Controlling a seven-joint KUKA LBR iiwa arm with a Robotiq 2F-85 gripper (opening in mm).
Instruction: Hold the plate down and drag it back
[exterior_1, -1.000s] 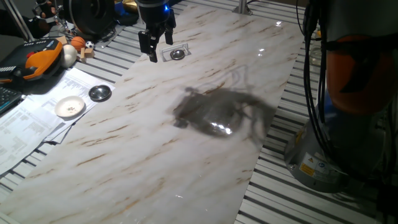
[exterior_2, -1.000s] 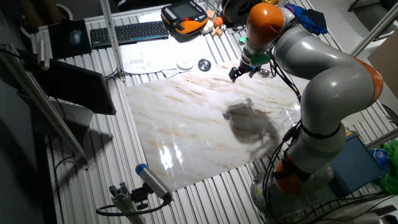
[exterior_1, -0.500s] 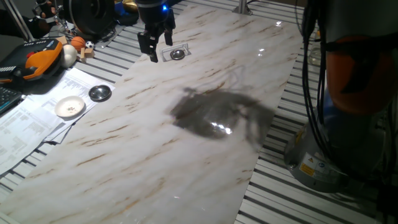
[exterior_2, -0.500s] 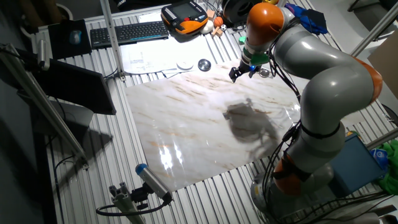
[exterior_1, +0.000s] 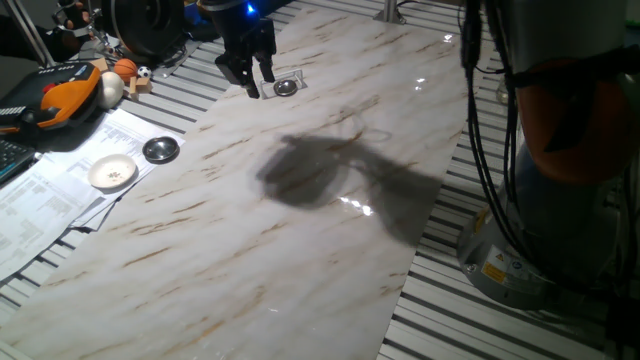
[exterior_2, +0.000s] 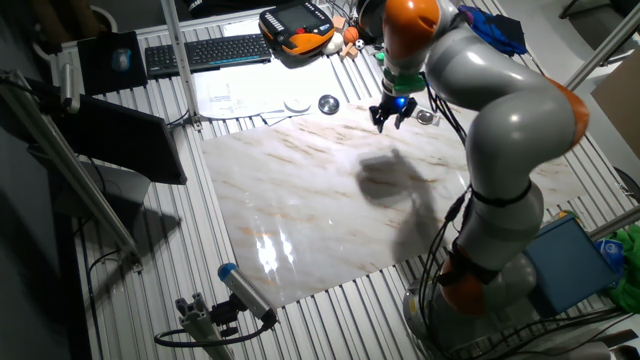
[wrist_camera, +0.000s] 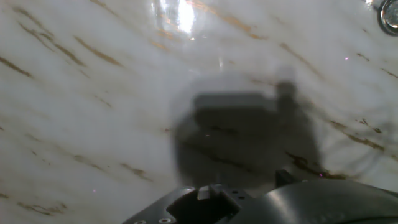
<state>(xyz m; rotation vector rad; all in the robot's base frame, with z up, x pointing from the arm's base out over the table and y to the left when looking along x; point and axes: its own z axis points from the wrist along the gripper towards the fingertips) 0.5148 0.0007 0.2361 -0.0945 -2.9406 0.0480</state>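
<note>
The plate (exterior_1: 285, 87) is a very small dark grey metal disc with a shiny centre. It lies on a pale patch at the far edge of the marble board (exterior_1: 300, 230). It also shows in the other fixed view (exterior_2: 427, 117) and in the top right corner of the hand view (wrist_camera: 390, 15). My gripper (exterior_1: 256, 84) hangs just left of the plate, well above the board and not touching it. Its two fingers look apart, with nothing between them. In the other fixed view the gripper (exterior_2: 391, 120) is left of the plate.
A larger dark silver-rimmed disc (exterior_1: 160, 150) and a white shallow dish (exterior_1: 112, 172) lie on papers left of the board. An orange pendant (exterior_1: 60, 95) and small balls sit at the far left. The robot base (exterior_1: 520, 250) stands at the right.
The arm has swung and the wrist has turned, shifting the gripper slightly; its shadow on the board has slid left. The plate has not moved.
</note>
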